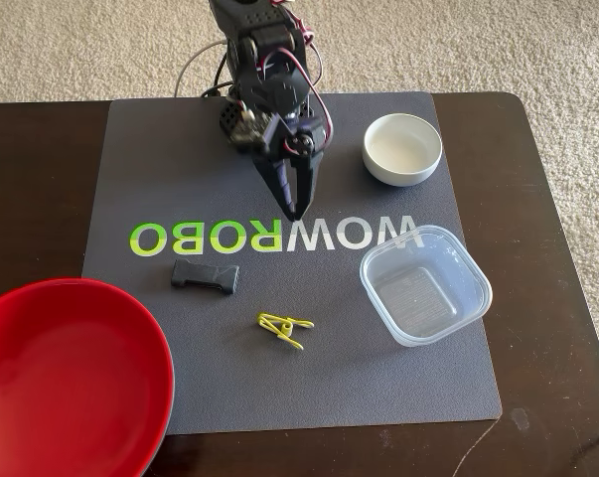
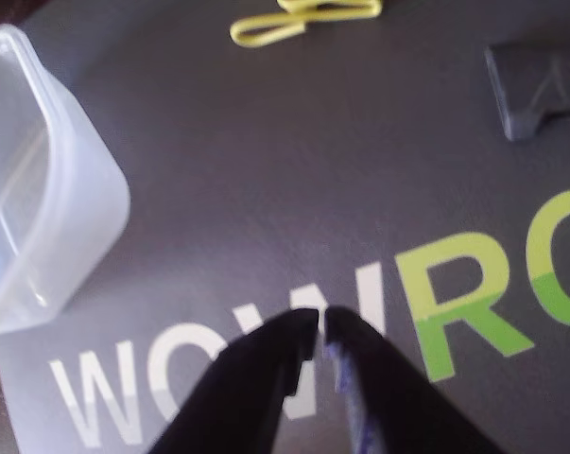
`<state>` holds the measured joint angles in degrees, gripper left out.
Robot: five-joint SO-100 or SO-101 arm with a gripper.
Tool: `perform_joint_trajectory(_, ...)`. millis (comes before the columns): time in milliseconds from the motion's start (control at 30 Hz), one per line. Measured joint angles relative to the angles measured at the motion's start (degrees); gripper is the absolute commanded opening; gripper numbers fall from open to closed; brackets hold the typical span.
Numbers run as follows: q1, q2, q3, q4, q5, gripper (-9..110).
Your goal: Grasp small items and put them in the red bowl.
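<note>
The large red bowl (image 1: 66,373) sits at the lower left of the fixed view, partly off the grey mat (image 1: 180,149). On the mat lie a black buckle (image 1: 205,276) (image 2: 540,90), a yellow-green clip (image 1: 284,328) (image 2: 299,19), a clear square tub (image 1: 424,284) (image 2: 29,189) and a small white bowl (image 1: 402,148). My gripper (image 1: 295,213) (image 2: 322,326) hangs over the white W of the mat's lettering, shut with nothing between its fingers. It is apart from every item; the clip lies ahead of it in the wrist view.
The mat lies on a dark wooden table (image 1: 547,199) with beige carpet (image 1: 80,45) beyond its edges. The arm's base and cables (image 1: 220,75) stand at the mat's far edge.
</note>
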<state>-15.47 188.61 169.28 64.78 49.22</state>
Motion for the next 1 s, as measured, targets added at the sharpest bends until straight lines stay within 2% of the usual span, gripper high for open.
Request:
perform_joint_trajectory(100, -2.7, -9.8, -6.8, 0.4, -1.6, 0)
perform_joint_trajectory(233, -2.1, -38.5, -25.6, 2.5, -9.3, 0)
perform_joint_trajectory(300, 0.0, -52.4, -36.2, 2.5, -12.2, 3)
perform_joint_trajectory(367, 0.3, -63.3, -45.5, 3.1, -16.6, 13)
perform_joint_trajectory(500, -5.9, -78.1, -60.0, 4.5, -23.9, 16)
perform_joint_trajectory(700, -15.2, -88.2, -65.4, 4.5, -26.9, 20)
perform_joint_trajectory(1000, -13.1, -105.6, -66.4, 0.4, -27.9, 21)
